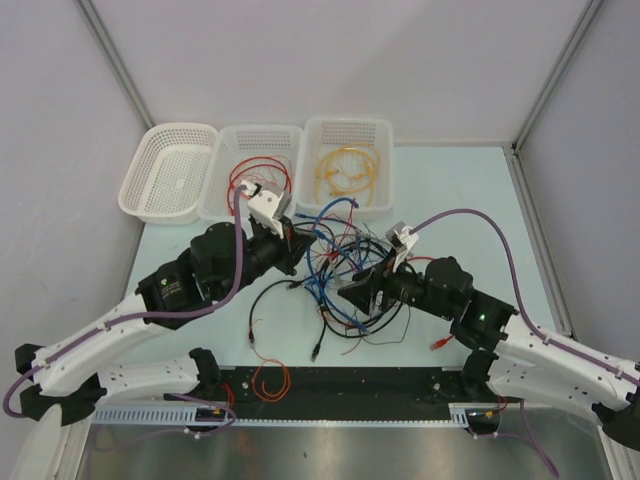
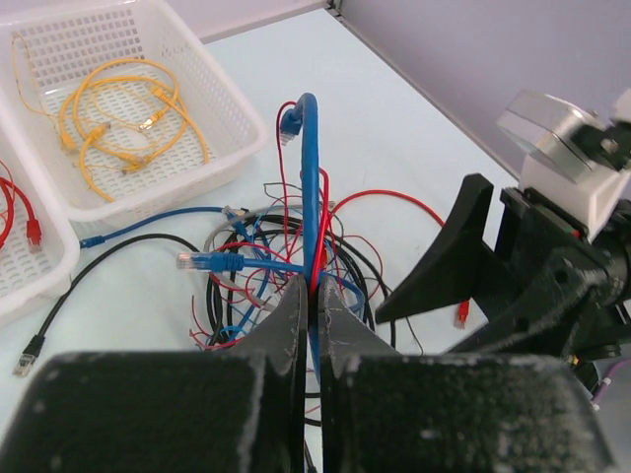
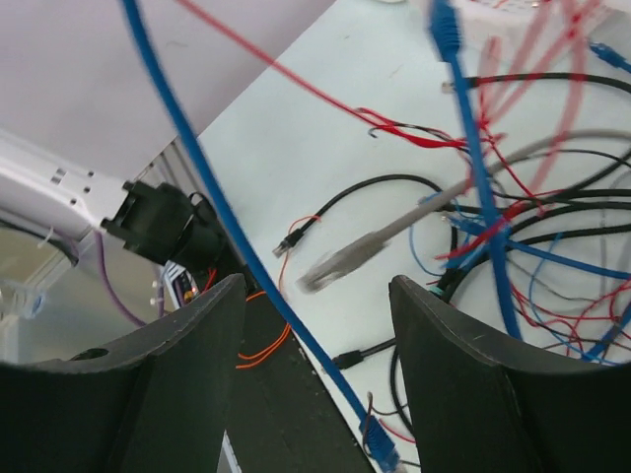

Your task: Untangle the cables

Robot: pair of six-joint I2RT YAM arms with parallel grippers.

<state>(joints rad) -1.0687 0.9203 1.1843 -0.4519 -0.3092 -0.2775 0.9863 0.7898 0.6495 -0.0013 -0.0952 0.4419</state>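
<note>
A tangle of blue, black, red and grey cables (image 1: 345, 265) lies mid-table between my two grippers. My left gripper (image 1: 298, 250) is at the tangle's left edge. In the left wrist view it (image 2: 314, 296) is shut on a thick blue cable (image 2: 310, 168) together with a thin red wire; the blue cable arches up beyond the fingertips to a blue plug (image 2: 289, 120). My right gripper (image 1: 350, 295) is at the tangle's lower right, open (image 3: 315, 296). A blue cable (image 3: 266, 286) hangs slack between its spread jaws, ungripped, and a grey plug (image 3: 345, 261) lies beyond them.
Three white baskets stand at the back: an empty left one (image 1: 135, 185), a middle one (image 1: 215, 205) holding red cables, a right one (image 1: 308, 135) holding yellow cables (image 2: 118, 118). An orange cable loop (image 1: 270, 380) lies on the black front rail. A red plug (image 1: 440, 343) lies by the right arm.
</note>
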